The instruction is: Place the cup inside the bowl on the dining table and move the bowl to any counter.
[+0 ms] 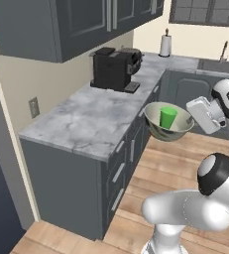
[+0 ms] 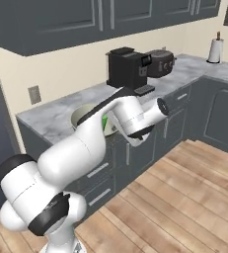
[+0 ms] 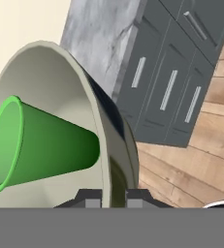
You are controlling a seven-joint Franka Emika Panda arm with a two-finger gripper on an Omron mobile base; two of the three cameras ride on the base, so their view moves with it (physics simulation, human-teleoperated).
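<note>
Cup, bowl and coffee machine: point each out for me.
cup [image 1: 168,117], left base view, on its green side wall.
bowl [image 1: 158,130], left base view, on its grey outer wall.
coffee machine [image 1: 111,69], left base view, on its black body.

one green cup [image 1: 168,117], one metal bowl [image 1: 155,125], one black coffee machine [image 1: 113,68], one paper towel roll [image 1: 165,45], one wall socket [image 1: 34,107]

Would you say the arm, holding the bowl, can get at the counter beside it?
Probably yes: the gripper holds the bowl by its rim beside the counter, whose near stretch lies bare.
</note>
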